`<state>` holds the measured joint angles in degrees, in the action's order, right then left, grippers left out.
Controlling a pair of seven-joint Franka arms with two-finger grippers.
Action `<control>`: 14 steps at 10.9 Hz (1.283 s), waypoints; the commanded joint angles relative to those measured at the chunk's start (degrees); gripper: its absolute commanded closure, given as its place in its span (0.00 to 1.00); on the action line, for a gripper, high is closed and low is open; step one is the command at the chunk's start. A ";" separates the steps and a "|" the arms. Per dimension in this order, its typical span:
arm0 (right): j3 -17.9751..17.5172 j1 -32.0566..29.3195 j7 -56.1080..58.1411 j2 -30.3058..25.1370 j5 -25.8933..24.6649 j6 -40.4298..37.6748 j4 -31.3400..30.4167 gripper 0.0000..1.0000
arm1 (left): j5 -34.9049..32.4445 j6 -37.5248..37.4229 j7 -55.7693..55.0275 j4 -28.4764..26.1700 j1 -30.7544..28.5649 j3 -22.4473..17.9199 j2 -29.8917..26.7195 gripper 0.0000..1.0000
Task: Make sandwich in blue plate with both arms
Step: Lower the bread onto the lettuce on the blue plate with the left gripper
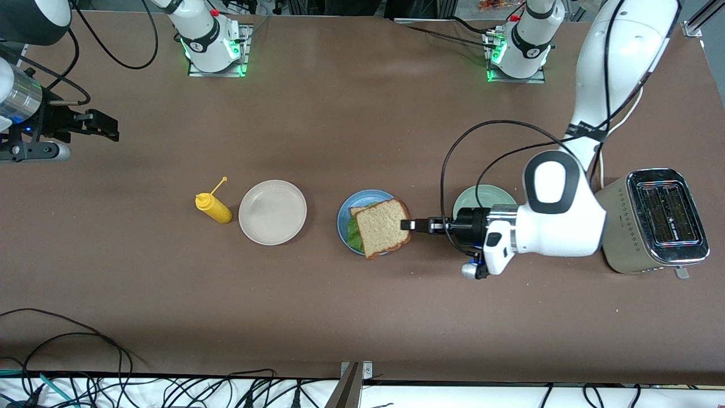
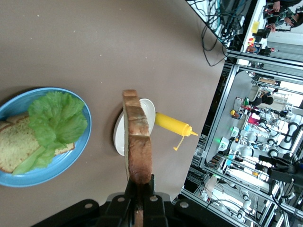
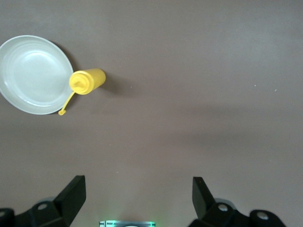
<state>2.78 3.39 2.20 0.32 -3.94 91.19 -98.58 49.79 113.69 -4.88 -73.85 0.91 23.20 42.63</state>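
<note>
- Left pincer [image 1: 409,225]: clamped on one edge of a bread slice [image 1: 384,228], which is held in the air over the blue plate [image 1: 344,214]; the pincer reaches in level from the left arm's end of the worktop [image 1: 351,113].
- In the left wrist view the held slice [image 2: 138,146] is seen edge-on with its crust toward the camera; its long axis runs straight out from the fingertips [image 2: 150,185], pointing toward the right arm's end.
- In the front view the held slice's flat face is shown, a little tilted, overhanging the plate's rim nearest the left pincer.
- Bread slices counted: two. The second slice [image 2: 14,146] lies flat in the blue plate, with one lettuce leaf [image 2: 54,123] laid on it.
- Plates counted: three, in a row. The blue plate is in the middle, a beige plate [image 1: 272,212] is toward the right arm's end, and a pale green plate [image 1: 481,198] is partly hidden under the left arm.
- One yellow squeeze bottle [image 1: 213,207] stands upright just beside the beige plate, cap dangling.
- One toaster [image 1: 657,221] stands at the left arm's end.
- Right pincer [image 1: 99,126]: fingers [image 3: 73,191] spread apart and empty, waiting over bare worktop at the right arm's end.
</note>
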 commanded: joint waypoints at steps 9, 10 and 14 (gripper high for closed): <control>-1.47 -3.48 -6.07 -1.20 6.13 -1.98 1.37 0.00 | 1.19 9.80 5.22 -3.58 5.24 -0.61 6.41 1.00; -1.46 -3.31 -5.46 -1.03 6.05 -1.98 2.42 0.00 | 1.19 9.80 5.93 -3.84 5.16 -0.70 6.67 1.00; -1.90 -2.96 -5.53 0.03 5.26 -2.42 3.92 0.00 | 1.27 9.71 6.81 -5.25 4.37 -0.79 7.99 0.75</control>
<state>1.53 0.75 -3.61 -0.55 1.00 90.00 -96.61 49.79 122.95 0.02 -78.28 5.79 22.28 49.99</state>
